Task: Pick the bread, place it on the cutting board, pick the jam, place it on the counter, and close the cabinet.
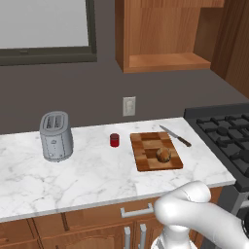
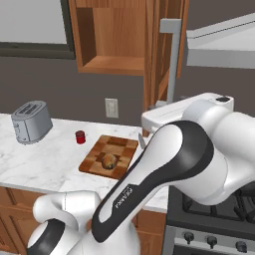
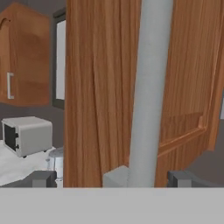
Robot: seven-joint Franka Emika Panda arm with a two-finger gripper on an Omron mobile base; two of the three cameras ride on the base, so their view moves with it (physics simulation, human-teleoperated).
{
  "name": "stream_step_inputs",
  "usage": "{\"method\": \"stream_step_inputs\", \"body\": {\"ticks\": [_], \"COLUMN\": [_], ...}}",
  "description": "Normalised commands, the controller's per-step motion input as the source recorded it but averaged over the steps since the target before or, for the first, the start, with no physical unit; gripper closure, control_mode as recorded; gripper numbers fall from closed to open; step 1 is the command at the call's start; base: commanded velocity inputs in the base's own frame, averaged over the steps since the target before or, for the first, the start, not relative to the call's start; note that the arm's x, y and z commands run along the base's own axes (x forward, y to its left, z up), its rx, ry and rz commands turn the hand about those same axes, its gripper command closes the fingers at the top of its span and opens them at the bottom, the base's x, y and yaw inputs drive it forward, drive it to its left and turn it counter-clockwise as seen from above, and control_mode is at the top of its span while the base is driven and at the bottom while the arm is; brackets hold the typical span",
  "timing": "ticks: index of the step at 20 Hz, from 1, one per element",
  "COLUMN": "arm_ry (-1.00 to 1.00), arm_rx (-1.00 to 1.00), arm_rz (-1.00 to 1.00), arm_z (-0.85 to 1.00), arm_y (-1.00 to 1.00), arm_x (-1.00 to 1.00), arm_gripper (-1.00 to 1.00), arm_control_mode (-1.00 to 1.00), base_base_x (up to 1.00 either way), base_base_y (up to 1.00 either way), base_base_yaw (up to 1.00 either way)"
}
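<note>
Two items were already placed: the round golden-brown bread (image 1: 163, 155) sat on the checkered wooden cutting board (image 1: 146, 162), with the small red jam jar (image 1: 114, 140) on the white marble counter (image 1: 87, 175) at its nine o'clock. The gripper (image 3: 111, 178), jaws spread wide, faced the open wooden cabinet door's (image 3: 96, 96) silver bar handle (image 3: 148, 87) at twelve o'clock, presumably to push it shut.

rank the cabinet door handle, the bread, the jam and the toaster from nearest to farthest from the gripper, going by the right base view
The gripper is open, up at the cabinet door.
1. handle: right at the gripper, between its fingertips in the hand view.
2. bread: below, on the cutting board.
3. jam: on the counter, left of the board.
4. toaster: far left.
</note>
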Motion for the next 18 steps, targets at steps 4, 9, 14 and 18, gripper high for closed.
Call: {"method": "stream_step_inputs", "body": {"ticks": [4,9,14,18], "arm_ry": [0.00,0.00,0.00,0.00], "arm_rx": [0.03,0.01,0.02,0.01], "arm_rz": [0.00,0.00,0.01,0.01], "arm_z": [-0.01,-0.04,-0.02,-0.03], "arm_y": [0.00,0.00,0.00,0.00], "arm_x": [0.18,0.16,0.14,0.16], "arm_gripper": [-1.00,-1.00,-1.00,-1.00], "arm_control_mode": [-1.00,-1.00,-1.00,-1.00], "base_base_x": [0.00,0.00,0.00,0.00], "base_base_y": [0.00,0.00,0.00,0.00], "base_base_yaw": [0.00,0.00,0.00,0.00]}}
